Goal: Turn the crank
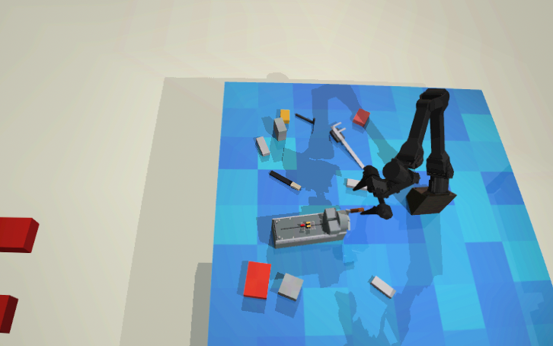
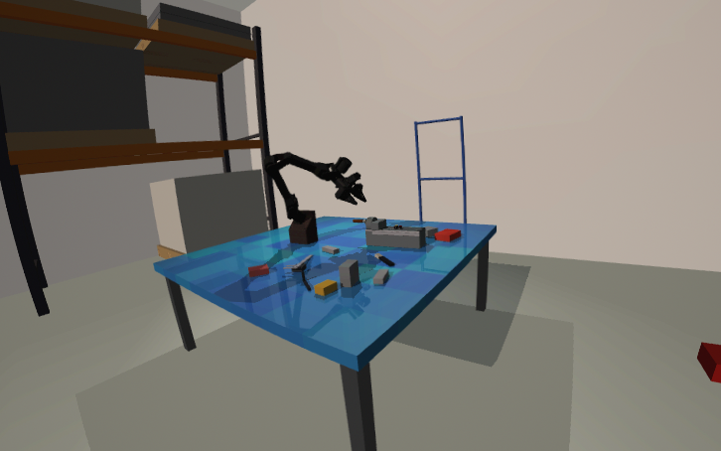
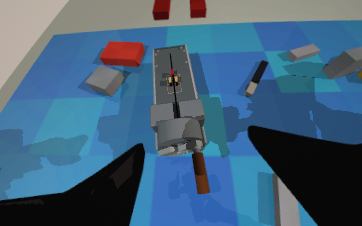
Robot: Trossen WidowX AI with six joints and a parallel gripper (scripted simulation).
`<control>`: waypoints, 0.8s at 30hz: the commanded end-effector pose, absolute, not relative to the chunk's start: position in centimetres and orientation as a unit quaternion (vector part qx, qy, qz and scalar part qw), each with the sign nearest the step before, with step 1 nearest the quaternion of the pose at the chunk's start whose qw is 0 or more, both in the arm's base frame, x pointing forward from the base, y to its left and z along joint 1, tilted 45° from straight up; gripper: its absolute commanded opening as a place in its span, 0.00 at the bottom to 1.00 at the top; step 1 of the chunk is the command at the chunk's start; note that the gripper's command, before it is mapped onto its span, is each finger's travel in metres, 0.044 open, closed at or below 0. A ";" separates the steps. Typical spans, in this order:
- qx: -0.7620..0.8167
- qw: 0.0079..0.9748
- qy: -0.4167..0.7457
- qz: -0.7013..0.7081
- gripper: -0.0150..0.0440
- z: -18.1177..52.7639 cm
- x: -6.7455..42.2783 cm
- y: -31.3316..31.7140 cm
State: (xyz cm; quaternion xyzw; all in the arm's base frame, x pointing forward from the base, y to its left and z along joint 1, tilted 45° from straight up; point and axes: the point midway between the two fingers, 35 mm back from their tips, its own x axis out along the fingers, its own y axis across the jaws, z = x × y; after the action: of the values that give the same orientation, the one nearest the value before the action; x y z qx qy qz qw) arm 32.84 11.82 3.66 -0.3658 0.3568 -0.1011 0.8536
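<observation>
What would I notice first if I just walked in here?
Probably the black arm at the back of the bright blue table, with its open gripper hanging above a brown crank handle. Next, the grey machine in the middle, and the red block beside it.

High overhead, distant room-side, close wrist; shared table [image 1: 506, 274].
</observation>
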 end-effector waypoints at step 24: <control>-0.420 0.798 0.430 -0.037 1.00 4.3 44.5 12.5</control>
State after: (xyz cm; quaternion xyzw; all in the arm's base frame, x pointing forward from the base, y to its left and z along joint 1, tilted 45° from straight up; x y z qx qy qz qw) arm 43.59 12.80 4.81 -0.4122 0.4186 -0.0458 0.8080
